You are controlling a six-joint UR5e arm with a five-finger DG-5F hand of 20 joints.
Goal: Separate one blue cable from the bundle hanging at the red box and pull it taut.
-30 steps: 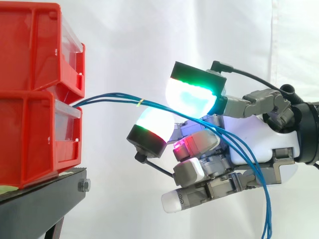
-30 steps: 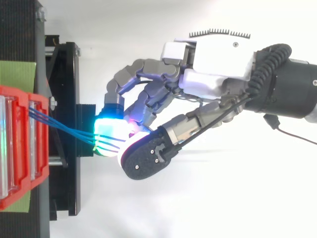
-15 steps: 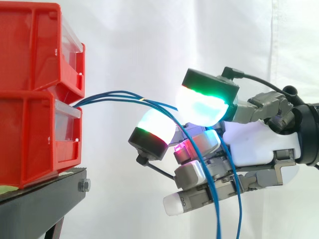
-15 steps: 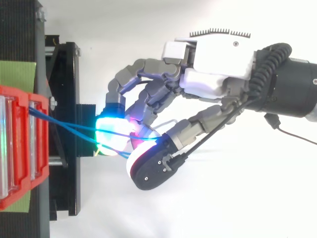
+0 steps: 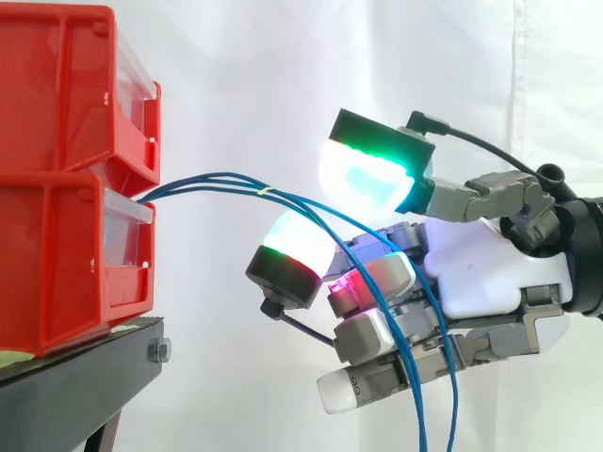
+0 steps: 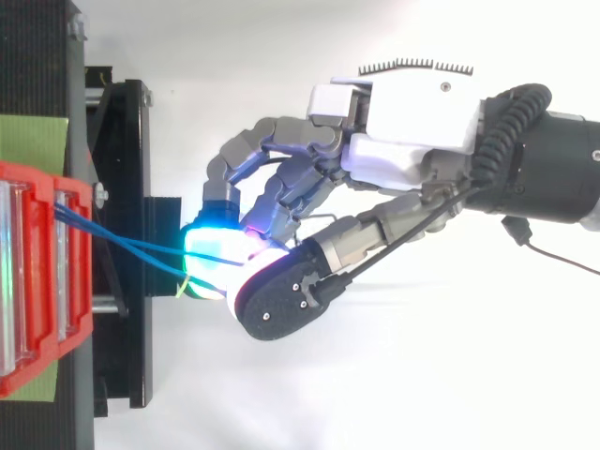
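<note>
Several thin blue cables (image 5: 217, 179) come out between the two stacked red bins (image 5: 57, 264), arch to the right and drop loosely in front of the hand (image 5: 490, 273). The cables pass through the gap between the thumb's cyan-green pad (image 5: 363, 179) and a white-green fingertip pad (image 5: 297, 240). These two pads stand apart, not pinching. The other fingers are half curled below, behind the hanging strands. From above, the cables (image 6: 131, 246) run from the bins (image 6: 37, 281) to the glowing pads, where the hand (image 6: 412, 112) covers them.
The bins rest on a black stand (image 5: 85, 377), whose frame (image 6: 122, 141) juts out toward the hand. A small yellow mark (image 5: 267, 191) sits on the cables at the top of their arch. A white curtain hangs behind.
A second ago the cables lay across the palm. They slid left and now hang in front of the fingers. The thumb pad swung out to the right, then came back toward the fingertip pad.
</note>
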